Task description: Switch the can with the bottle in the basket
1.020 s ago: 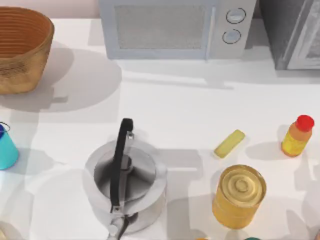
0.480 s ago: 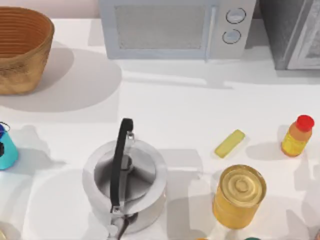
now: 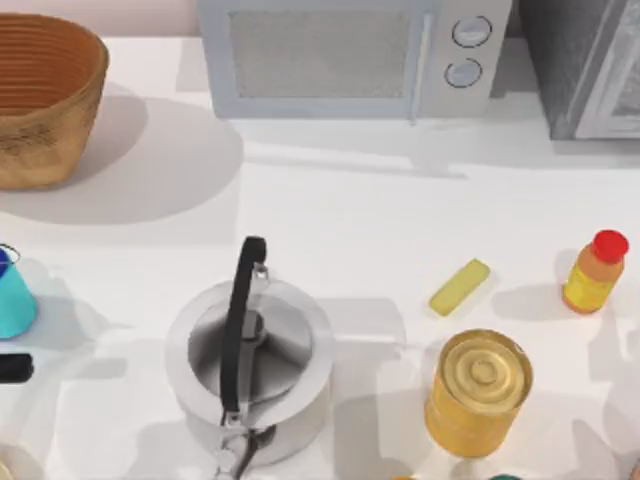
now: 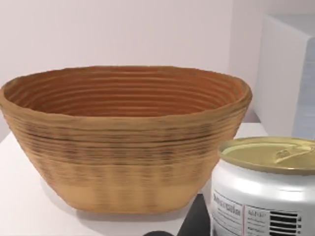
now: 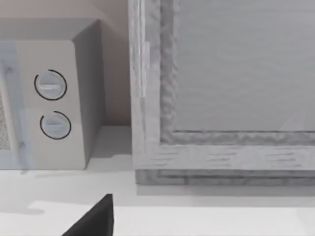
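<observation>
Our left arm (image 3: 10, 368) has just slid into the top view at the bench's (image 3: 350, 220) left edge, past the teal cup (image 3: 12, 300). The can (image 4: 266, 196) sits right against our left jaws, out of the basket (image 4: 123, 162), which stands just beyond it. We cannot tell how wide those jaws gape, though we judge the can is being carried off. The bottle (image 3: 594, 272) waits far across from them, near our parked right arm, whose jaws we cannot read either.
</observation>
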